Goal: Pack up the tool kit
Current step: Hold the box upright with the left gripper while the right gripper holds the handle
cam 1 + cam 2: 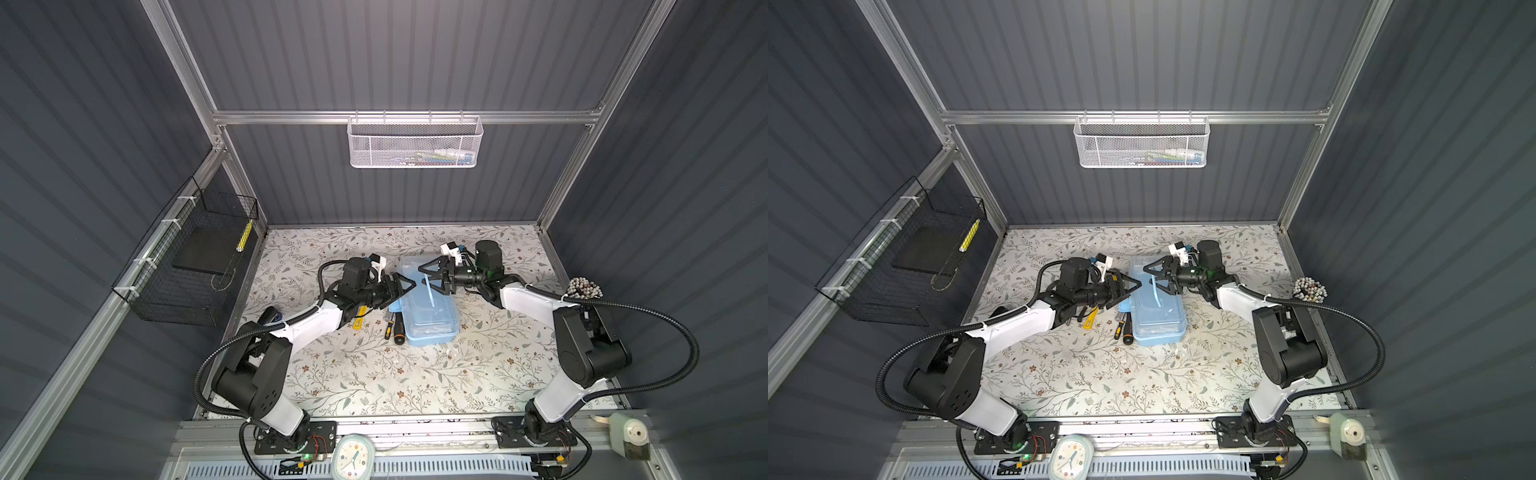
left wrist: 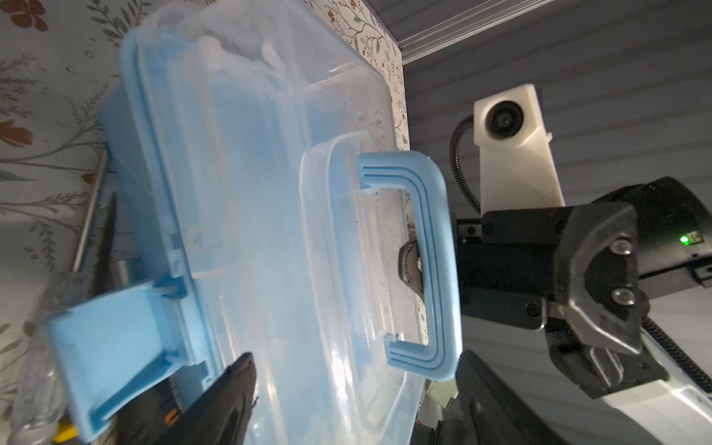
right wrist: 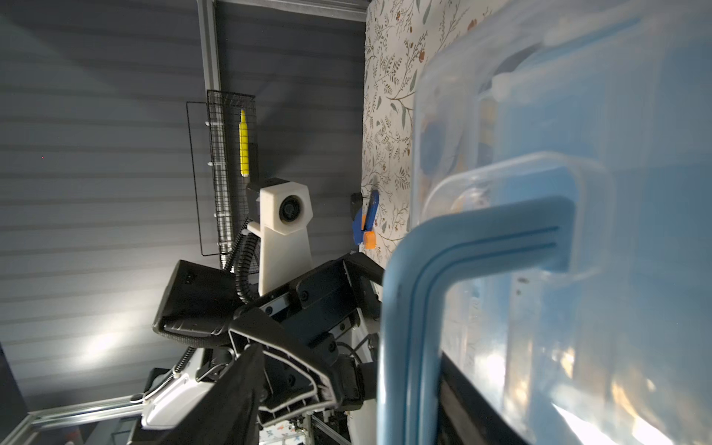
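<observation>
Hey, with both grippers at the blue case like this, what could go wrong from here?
The right gripper straddles the handle of the case. Its latch hangs open, so a pull might raise the lid rather than lift the case. The screwdrivers lie right beside it and could get shoved.

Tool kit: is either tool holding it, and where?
Right tool straddles the blue handle mid-bar; it is not clamped yet. Left tool is open, holding nothing.
</observation>
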`<action>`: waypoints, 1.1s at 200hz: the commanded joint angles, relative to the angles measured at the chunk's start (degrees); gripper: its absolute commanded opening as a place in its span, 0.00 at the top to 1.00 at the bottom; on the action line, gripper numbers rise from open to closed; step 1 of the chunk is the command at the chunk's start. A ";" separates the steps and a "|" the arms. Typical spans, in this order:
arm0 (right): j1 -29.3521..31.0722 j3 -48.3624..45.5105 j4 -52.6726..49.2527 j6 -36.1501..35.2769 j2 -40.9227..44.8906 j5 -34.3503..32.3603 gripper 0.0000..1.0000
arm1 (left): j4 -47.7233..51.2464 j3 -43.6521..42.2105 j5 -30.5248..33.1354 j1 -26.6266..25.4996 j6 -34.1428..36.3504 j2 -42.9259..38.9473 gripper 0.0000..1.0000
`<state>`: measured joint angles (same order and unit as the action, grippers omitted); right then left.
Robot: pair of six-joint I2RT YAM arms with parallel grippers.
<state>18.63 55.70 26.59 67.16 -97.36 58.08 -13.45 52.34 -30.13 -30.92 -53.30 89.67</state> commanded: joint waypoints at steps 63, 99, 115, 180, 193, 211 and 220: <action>-2.13 -5.93 22.98 12.12 0.90 2.03 0.41 | -0.70 -1.27 0.32 -0.02 -0.63 -4.24 0.11; -2.91 -7.00 23.65 12.19 1.65 2.17 0.41 | 2.65 -1.86 1.39 0.60 0.54 -5.38 0.07; -2.98 -7.36 25.02 12.88 1.41 2.13 0.41 | 1.52 -2.73 1.19 0.59 -0.08 -5.19 0.06; -3.25 -8.12 27.30 14.19 0.99 2.17 0.42 | -7.28 -3.12 -2.30 0.42 -3.83 0.22 0.03; -3.34 -8.41 27.11 14.06 1.22 2.13 0.42 | -7.46 -2.75 -2.13 0.17 -3.77 0.50 0.03; -3.56 -8.42 27.17 14.14 1.30 2.12 0.41 | -8.08 -2.41 -2.45 0.07 -4.26 1.65 0.03; -3.60 -8.33 27.20 14.14 1.30 2.18 0.41 | -9.74 -2.73 -2.74 0.12 -5.10 2.03 0.03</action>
<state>15.44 47.42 49.89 81.23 -97.58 59.18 -19.16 49.93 -31.18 -30.65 -56.62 90.43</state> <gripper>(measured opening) 0.586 0.969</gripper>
